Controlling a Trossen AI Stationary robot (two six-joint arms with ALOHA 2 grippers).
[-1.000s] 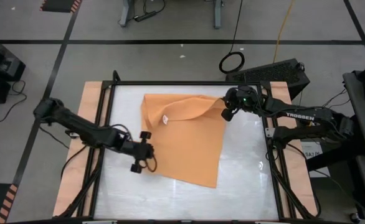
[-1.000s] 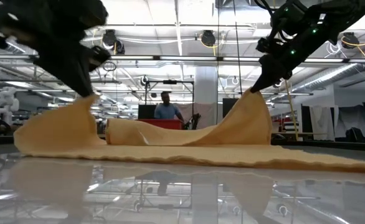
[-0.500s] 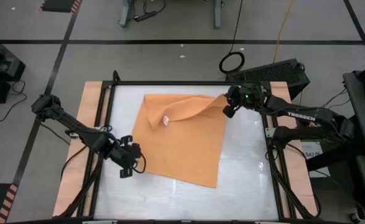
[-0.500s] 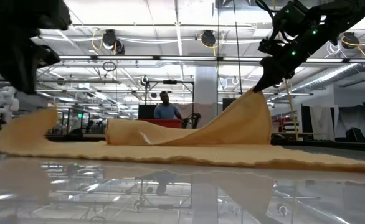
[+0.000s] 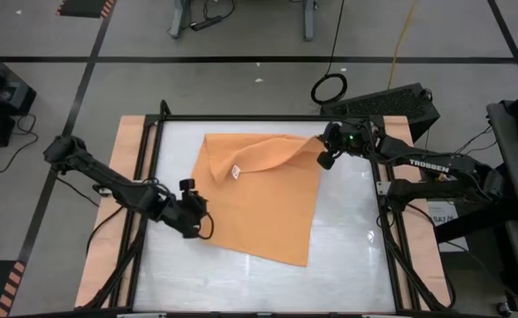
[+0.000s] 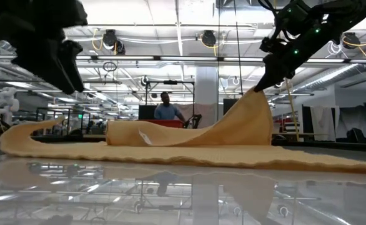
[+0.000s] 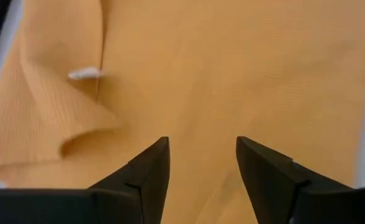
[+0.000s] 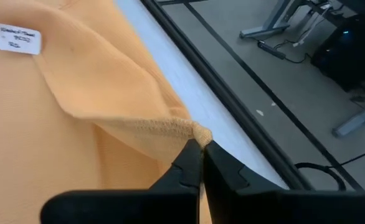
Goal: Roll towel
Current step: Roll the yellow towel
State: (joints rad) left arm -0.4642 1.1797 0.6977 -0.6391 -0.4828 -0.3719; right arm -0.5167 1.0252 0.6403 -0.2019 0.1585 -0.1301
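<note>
- The towel (image 5: 263, 199), a plain orange-tan rectangle of thin soft cloth, lies on the white glossy surface (image 5: 347, 256), set askew to the edges of the surface.
- A small white tag (image 5: 235, 171) shows on the upper face of the towel, near its far left corner.
- The far edge of the towel is turned over toward the middle; the high view shows this as a fold running from the far left corner to the far right corner.
- The right pincer (image 5: 323, 160) is over the far right part of the surface. Its fingers are pressed together on the far right corner of the towel.
- In the right wrist view the stitched hem of that corner sits between the tips of the right pincer (image 8: 201, 148).
- In the low view the held corner rises in a peak (image 6: 255, 112) above the rest of the cloth.
- The left pincer (image 5: 194, 221) is at the left edge of the towel, near the middle of the surface's left side.
- In the left wrist view the fingers of the left pincer (image 7: 201, 163) stand apart, with bare cloth between them; nothing is clamped.
- In the low view the left edge of the towel (image 6: 30, 132) curls slightly upward below the left arm.
- A person (image 6: 165, 107) stands in the room beyond the surface, well behind the towel.
</note>
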